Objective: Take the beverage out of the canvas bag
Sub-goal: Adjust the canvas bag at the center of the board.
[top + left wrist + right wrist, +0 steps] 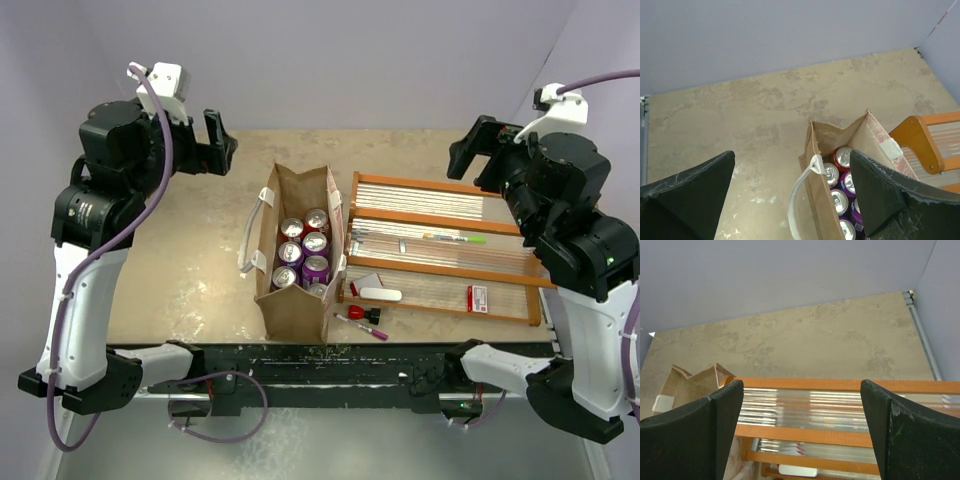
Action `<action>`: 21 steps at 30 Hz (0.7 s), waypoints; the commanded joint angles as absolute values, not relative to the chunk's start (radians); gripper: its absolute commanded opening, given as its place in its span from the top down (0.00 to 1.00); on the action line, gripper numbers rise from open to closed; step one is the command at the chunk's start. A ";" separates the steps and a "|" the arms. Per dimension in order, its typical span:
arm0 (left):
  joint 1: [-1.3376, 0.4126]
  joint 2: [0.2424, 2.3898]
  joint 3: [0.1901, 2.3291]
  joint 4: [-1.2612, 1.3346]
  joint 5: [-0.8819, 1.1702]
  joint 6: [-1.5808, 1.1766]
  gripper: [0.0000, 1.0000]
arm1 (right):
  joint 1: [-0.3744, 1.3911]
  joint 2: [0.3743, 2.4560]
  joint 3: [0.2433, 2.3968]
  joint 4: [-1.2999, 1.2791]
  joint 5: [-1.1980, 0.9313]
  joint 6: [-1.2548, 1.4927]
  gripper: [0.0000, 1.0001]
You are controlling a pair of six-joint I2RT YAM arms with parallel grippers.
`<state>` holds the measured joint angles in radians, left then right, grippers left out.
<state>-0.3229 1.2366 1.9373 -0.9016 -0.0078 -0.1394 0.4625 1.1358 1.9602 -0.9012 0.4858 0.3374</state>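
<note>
The tan canvas bag (300, 300) with white loop handles stands upright mid-table, open at the top. Several beverage cans (303, 254), red and purple with silver tops, stand inside it. In the left wrist view the bag (825, 200) and its cans (840, 186) sit below my open fingers. My left gripper (216, 141) is open and empty, raised up and to the far left of the bag. My right gripper (478, 150) is open and empty, raised above the back of the rack. The right wrist view shows only a corner of the bag (682, 385).
An orange wooden-framed rack (440, 245) with clear ribbed shelves lies right of the bag, touching it. It holds pens, a white eraser (381, 294) and a small red box (478, 298). A red marker (362, 315) and a purple pen lie at its front.
</note>
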 commanded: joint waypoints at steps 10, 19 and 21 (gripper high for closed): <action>-0.320 1.211 1.693 -0.766 0.086 -0.317 0.01 | 0.462 1.035 1.705 -0.731 0.347 0.434 0.00; -0.318 1.235 1.599 -0.741 0.182 -0.348 0.01 | 0.461 1.061 1.553 -0.553 0.182 0.486 0.00; -0.319 1.238 1.576 -0.746 0.215 -0.362 0.01 | 0.461 1.077 1.545 -0.534 0.151 0.491 0.00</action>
